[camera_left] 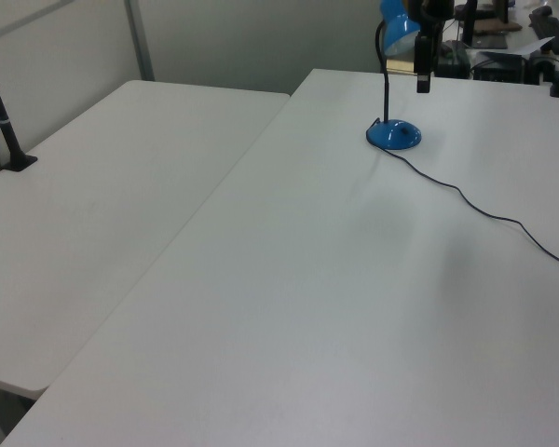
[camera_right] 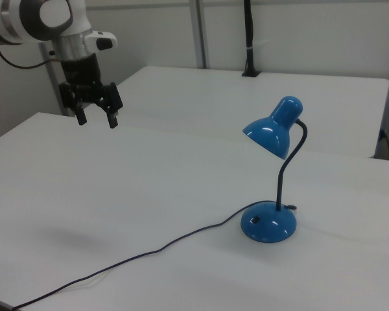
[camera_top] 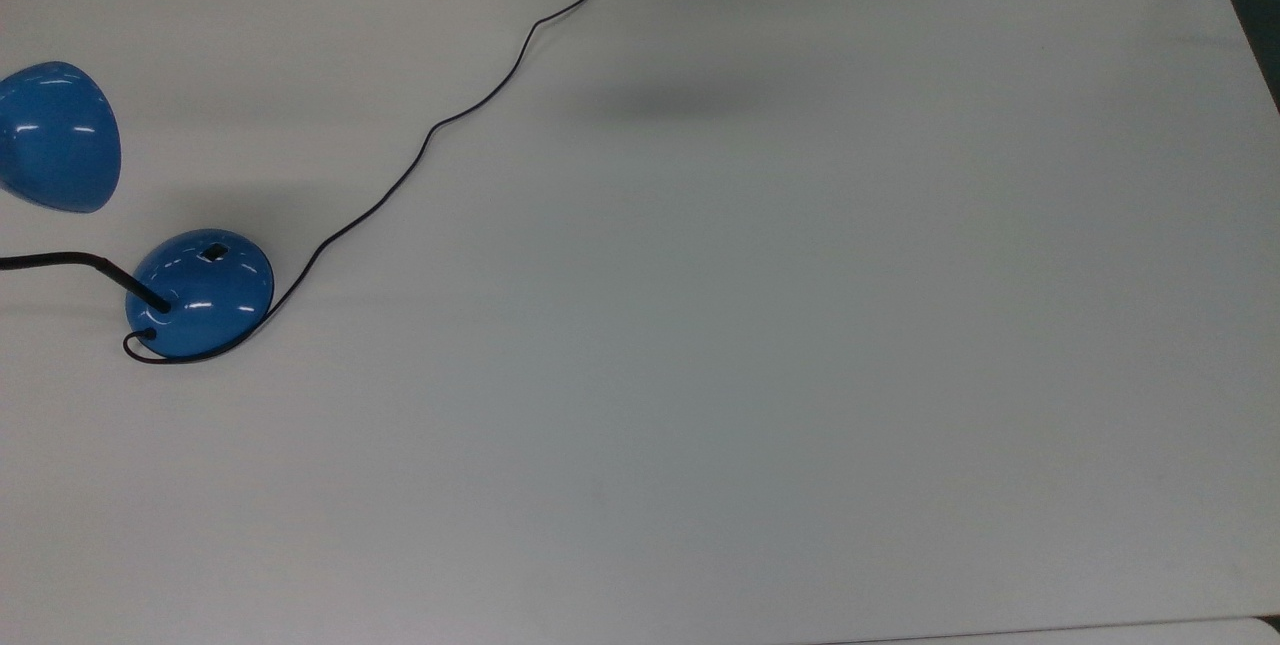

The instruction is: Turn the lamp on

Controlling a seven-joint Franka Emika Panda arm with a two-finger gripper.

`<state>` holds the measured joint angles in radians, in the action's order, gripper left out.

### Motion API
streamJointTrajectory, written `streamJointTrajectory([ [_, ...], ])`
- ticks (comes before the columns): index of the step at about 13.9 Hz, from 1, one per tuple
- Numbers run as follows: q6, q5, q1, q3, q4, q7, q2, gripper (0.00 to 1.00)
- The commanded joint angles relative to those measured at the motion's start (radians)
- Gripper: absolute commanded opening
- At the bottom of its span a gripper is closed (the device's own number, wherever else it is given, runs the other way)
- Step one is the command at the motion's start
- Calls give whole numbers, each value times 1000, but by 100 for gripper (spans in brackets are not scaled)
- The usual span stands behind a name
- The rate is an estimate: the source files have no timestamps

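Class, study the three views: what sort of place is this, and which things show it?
Probably a robotics lab or office workroom: plain white tables pushed together, a robot arm's open hand hanging above one, and a blue desk lamp with its cord.

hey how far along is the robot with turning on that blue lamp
Barely started. Nothing looks done: the lamp stands on the white table with no glow under its shade. In hand: the gripper hangs open in the air, well away from the lamp and holding nothing. Left: reach the base and press the small black switch.

Bare table [camera_right: 149, 188] between claw [camera_right: 97, 116], lamp [camera_right: 269, 223].
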<state>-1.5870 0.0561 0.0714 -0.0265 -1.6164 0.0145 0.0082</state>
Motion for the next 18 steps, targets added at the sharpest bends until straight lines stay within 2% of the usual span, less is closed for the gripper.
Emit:
streamJointTrajectory([
  [1, 7, -15, 13, 7, 6, 10, 0, 100],
  [16, 7, -15, 10, 7, 6, 9, 0, 99],
  [17, 7, -15, 10, 7, 6, 5, 0, 89],
  [18, 7, -13, 10, 7, 6, 5, 0, 75],
])
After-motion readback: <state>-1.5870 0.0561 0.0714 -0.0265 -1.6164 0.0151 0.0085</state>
